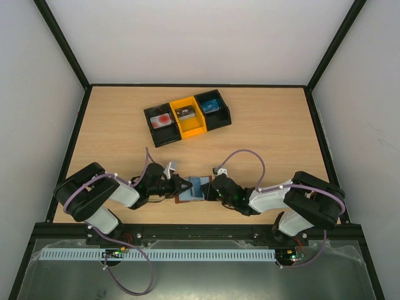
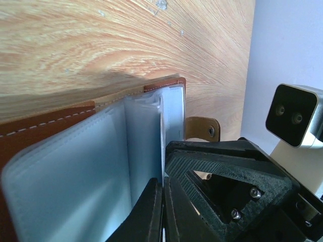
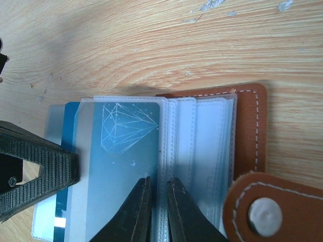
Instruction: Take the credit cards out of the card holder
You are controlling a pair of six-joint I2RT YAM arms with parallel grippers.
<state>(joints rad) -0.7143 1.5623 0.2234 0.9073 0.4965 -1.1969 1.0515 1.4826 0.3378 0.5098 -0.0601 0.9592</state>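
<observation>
The left hand [image 2: 162,187], two black plastic fingers, is pinched fully together on the edge of one of a stack of clear plastic sleeves. A thin blue plastic card [image 3: 121,151] printed with a white line-drawn diamond lies partly inside a frosted clear sleeve and sticks out of it on the left hand's side.

The right hand [image 3: 158,180] has the same black wedge-shaped fingers. It is closed to a narrow slit on the edge of the blue card's frosted sleeve. The sleeves, each bordered by a pressed seam, fan out like pages from a small brown leather-like card holder [image 3: 248,126] with pale stitching along its rounded edge.

The card holder lies open and flat between the two hands, near the front edge of the tabletop [image 3: 151,45], a pale wood-grain surface with a few small scuffs. A rounded brown tab [image 3: 262,209] with a dull round metal snap curls over at the holder's corner.

Well apart, toward the back of the tabletop, sits a three-part plastic tray [image 1: 187,132], yellow in the middle and black at either end. Its left black compartment holds a whitish card with a red round mark [image 1: 162,119]. The yellow one holds a dark card [image 1: 185,112], and the right black one a bright blue item [image 1: 211,105].
</observation>
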